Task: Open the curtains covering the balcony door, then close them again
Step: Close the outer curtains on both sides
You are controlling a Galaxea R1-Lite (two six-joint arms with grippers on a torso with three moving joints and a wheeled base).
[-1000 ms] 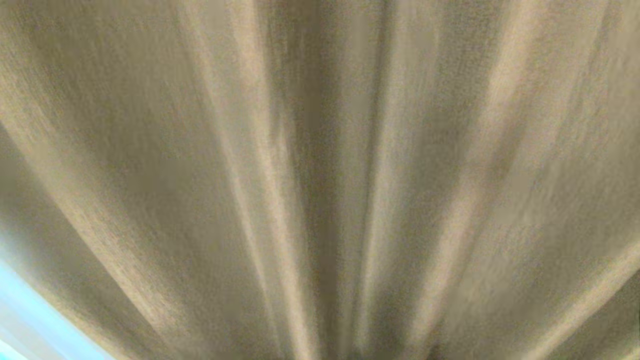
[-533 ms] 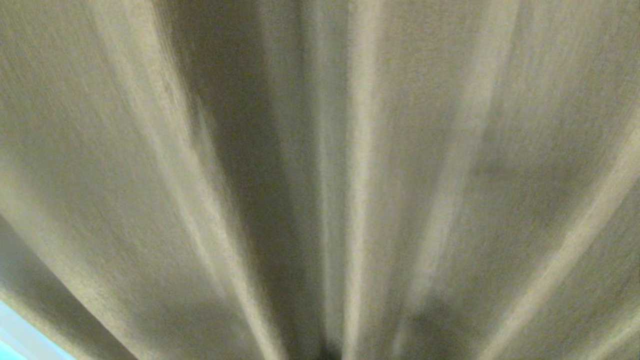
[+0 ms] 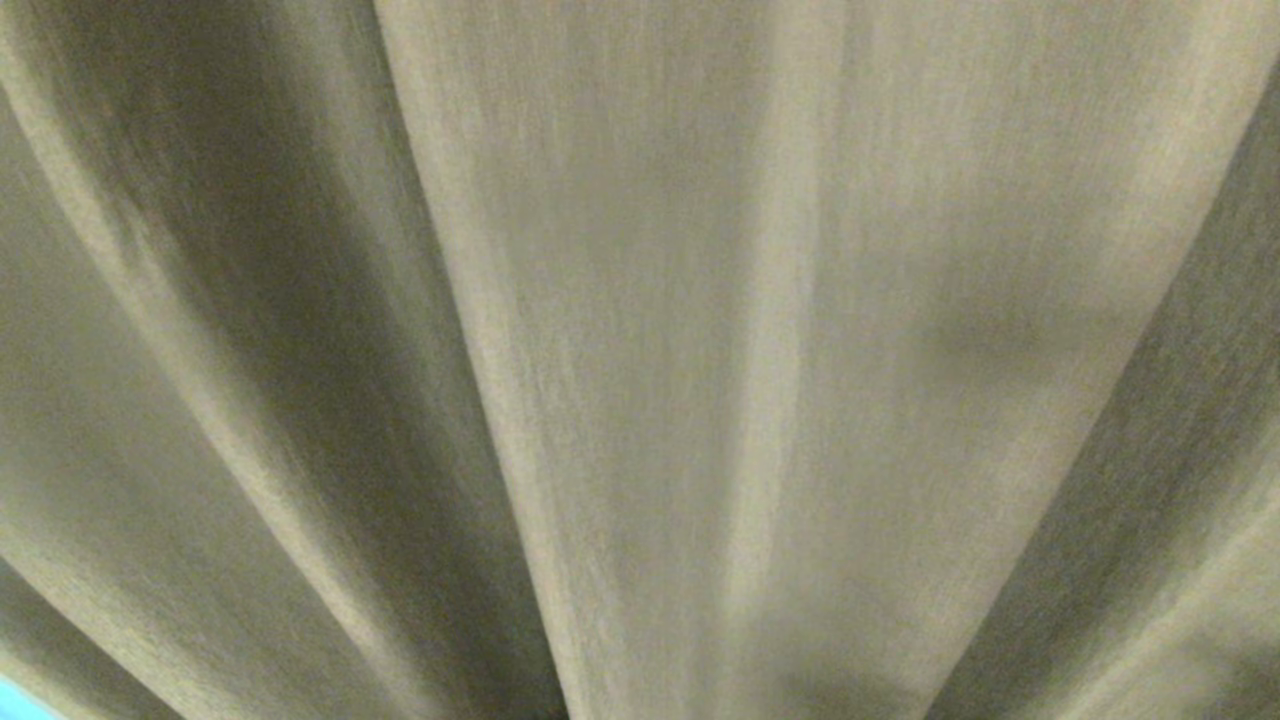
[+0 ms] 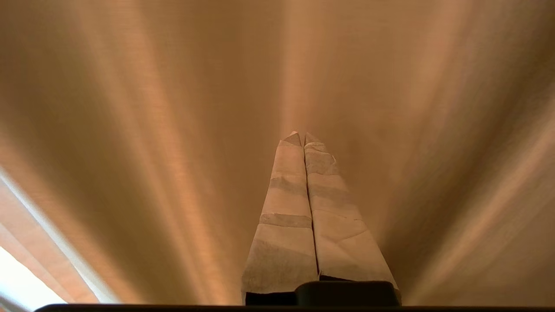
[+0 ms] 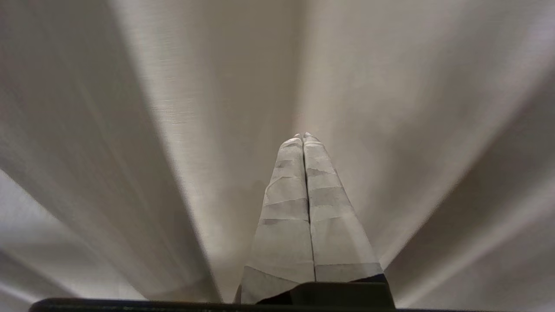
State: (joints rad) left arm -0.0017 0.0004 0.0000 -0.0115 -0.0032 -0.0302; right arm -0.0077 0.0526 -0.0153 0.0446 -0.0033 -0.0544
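Both the left gripper (image 4: 303, 135) and right gripper (image 5: 303, 136) are pressed together, holding nothing, seemingly very near the curtains (image 3: 640, 300); fingertips could snag a fold.

We see the curtains (image 3: 640, 330) as matt woven cloth, finely ribbed and soft in their folds. On our left gripper (image 4: 302, 138) and right gripper (image 5: 302, 137) the fingers (image 5: 286, 208) are wrapped in pale, matt, creased tape-like bands.
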